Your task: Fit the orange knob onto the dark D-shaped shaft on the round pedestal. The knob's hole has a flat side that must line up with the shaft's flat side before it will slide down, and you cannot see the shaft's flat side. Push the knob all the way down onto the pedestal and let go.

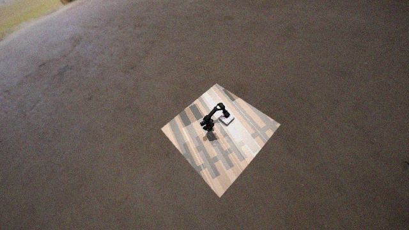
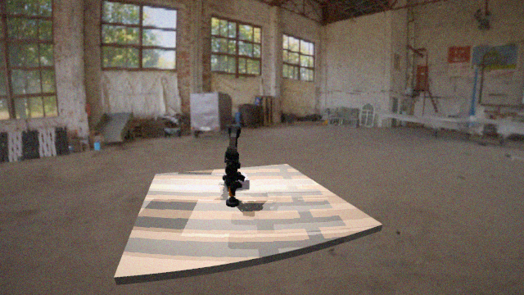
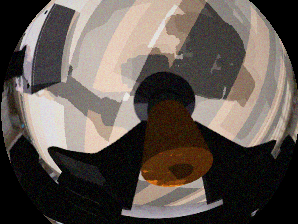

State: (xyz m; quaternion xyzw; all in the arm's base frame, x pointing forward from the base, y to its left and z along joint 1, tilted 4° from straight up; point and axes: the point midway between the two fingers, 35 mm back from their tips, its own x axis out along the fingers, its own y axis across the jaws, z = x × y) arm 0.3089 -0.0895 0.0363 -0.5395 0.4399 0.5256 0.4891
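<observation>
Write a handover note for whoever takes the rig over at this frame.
Gripper: shut on the orange knob.
Where: the knob is at the round pedestal, overlapping it in the wrist view; whether it is already on the shaft cannot be told, as the shaft is hidden.
Done: knob gripped and brought to the pedestal.
Left: confirm the flats line up, finish seating if needed, then let go.
</observation>
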